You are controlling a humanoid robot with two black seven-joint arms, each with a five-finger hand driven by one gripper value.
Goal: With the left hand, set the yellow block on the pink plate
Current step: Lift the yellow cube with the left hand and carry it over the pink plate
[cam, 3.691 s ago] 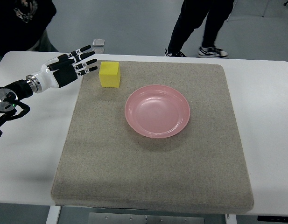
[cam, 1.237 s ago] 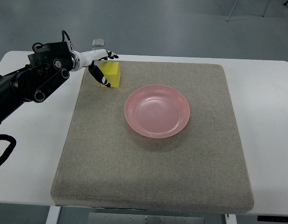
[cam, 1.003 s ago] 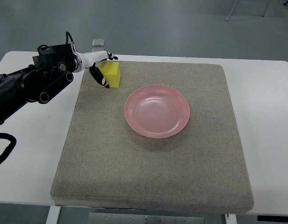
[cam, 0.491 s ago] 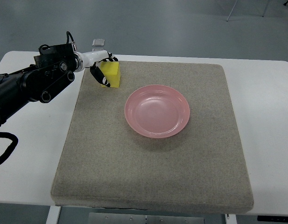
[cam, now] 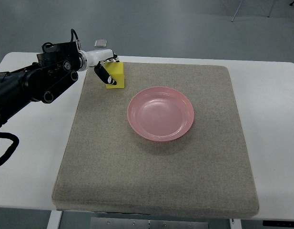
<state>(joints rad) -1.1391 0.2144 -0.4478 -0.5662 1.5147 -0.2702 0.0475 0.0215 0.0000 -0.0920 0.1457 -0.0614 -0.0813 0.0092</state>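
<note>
Gripping yellow block with left hand, fingers wrapped over its near-left face and top edge; clamped, as far as visible. Sits at far-left corner of grey mat, well apart from pink plate, which is empty at mat centre. Cannot tell if lifted or resting on mat. Looks like foam or light plastic: light, stiff enough, matte faces, probably not slippery or fragile. Best held on opposite flat faces, thumb against fingers, clear of corners to avoid twisting out. Right hand out of view. Next needs lift, then carry right and nearer over plate rim.
</note>
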